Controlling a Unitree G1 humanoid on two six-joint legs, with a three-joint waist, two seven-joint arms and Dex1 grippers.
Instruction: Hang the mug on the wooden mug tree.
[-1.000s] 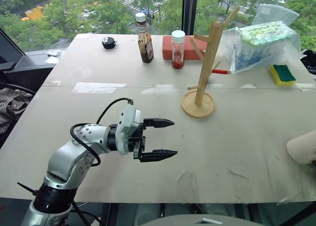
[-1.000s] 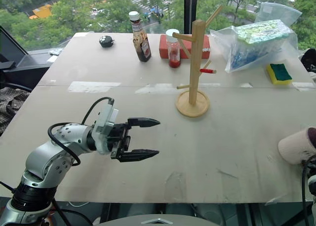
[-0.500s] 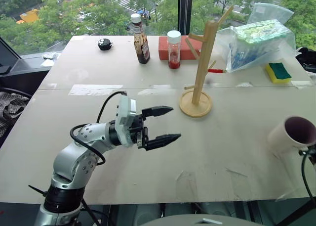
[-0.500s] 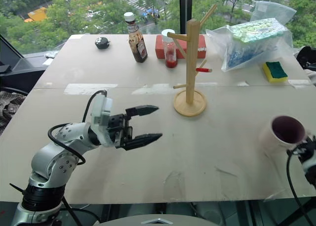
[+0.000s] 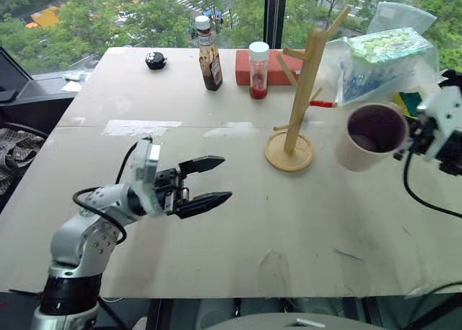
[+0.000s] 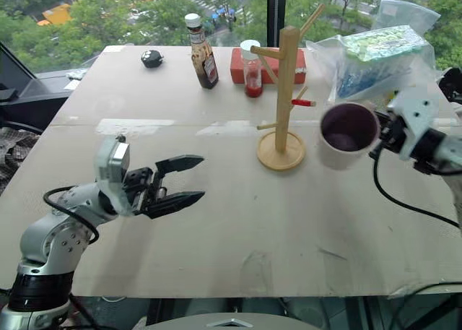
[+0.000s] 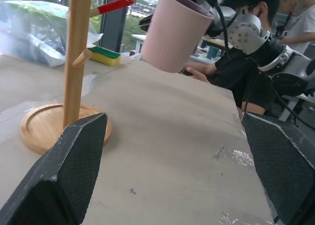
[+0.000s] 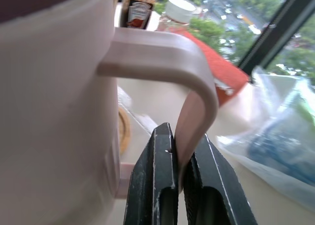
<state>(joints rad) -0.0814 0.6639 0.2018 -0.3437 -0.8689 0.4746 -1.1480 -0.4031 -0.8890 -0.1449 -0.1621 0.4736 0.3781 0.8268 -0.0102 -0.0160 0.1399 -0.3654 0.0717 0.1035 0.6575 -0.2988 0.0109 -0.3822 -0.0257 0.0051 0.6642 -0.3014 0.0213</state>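
1. The mug (image 5: 372, 136): cream-white outside, dark maroon inside; lifted clear of the desk (image 5: 238, 222), tilted with the open mouth facing up and toward the camera; handle clamped between the two fingers of the right pincer (image 8: 178, 185); just beside the tree's base, on its right, not touching.
2. The wooden mug tree (image 5: 297, 99): light wood, round disc base flat on the desk, pole upright, angled pegs bare, one peg red-tipped.

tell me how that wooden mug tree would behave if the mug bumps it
The wooden mug tree is a tall thin pole on a small round base, so a knock high up would probably tip it. It looks rigid; the pegs shouldn't flex. On the smooth table a low bump would likelier slide it. The mug hangs close beside it.
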